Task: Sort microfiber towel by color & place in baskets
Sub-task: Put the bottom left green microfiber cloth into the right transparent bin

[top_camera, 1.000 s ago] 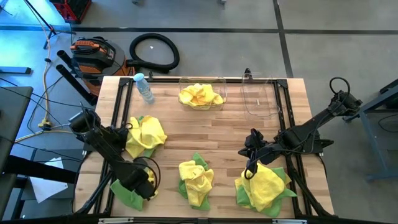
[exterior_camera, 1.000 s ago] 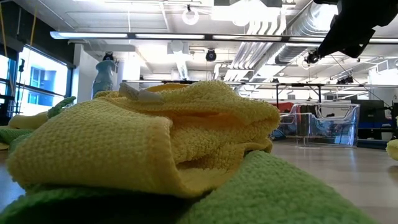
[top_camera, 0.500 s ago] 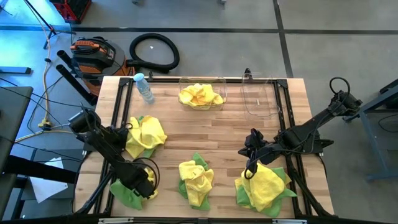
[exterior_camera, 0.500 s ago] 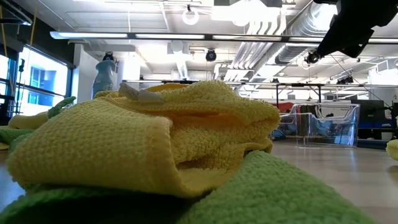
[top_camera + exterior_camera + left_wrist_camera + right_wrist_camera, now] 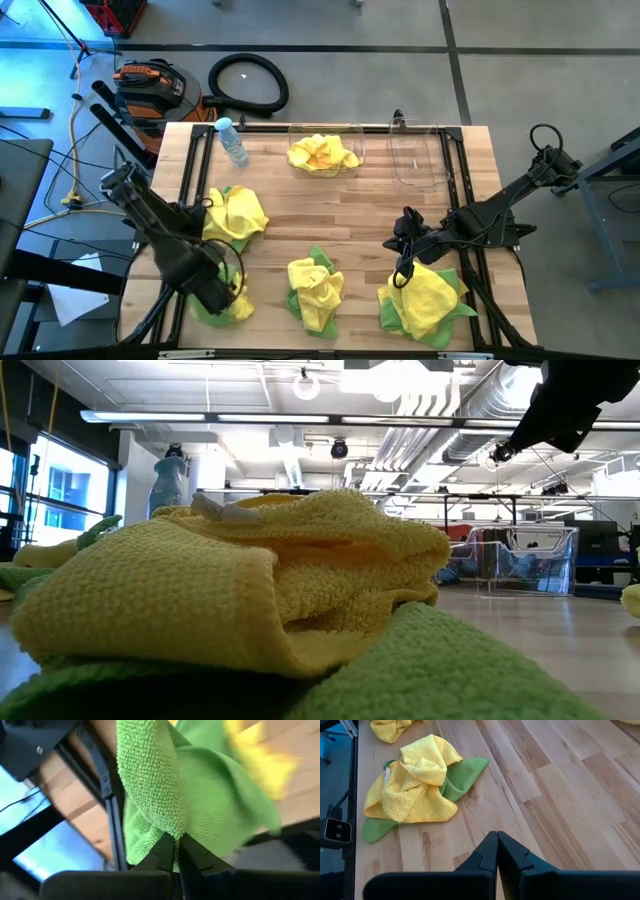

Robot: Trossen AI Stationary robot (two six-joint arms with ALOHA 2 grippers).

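Near the table [image 5: 350, 225] front-left corner, left hand [image 5: 222, 290] pinches a green towel [image 5: 200, 785]: soft, light, best gripped by a fold; right hand [image 5: 403, 268] closed, empty.

1. Left arm [image 5: 150, 225]: reaches in from the left edge of the table toward its near left corner, the forearm slanting down to the wrist.
2. Left gripper [image 5: 176, 851]: set low at that corner, its two dark fingers pressed together on a fold of the green towel [image 5: 170, 785].
3. Right arm [image 5: 500, 210]: stretches from the right edge toward the table's middle, held above the surface.
4. Right gripper [image 5: 497, 851]: points down at the wood, fingers closed against each other with nothing between them.
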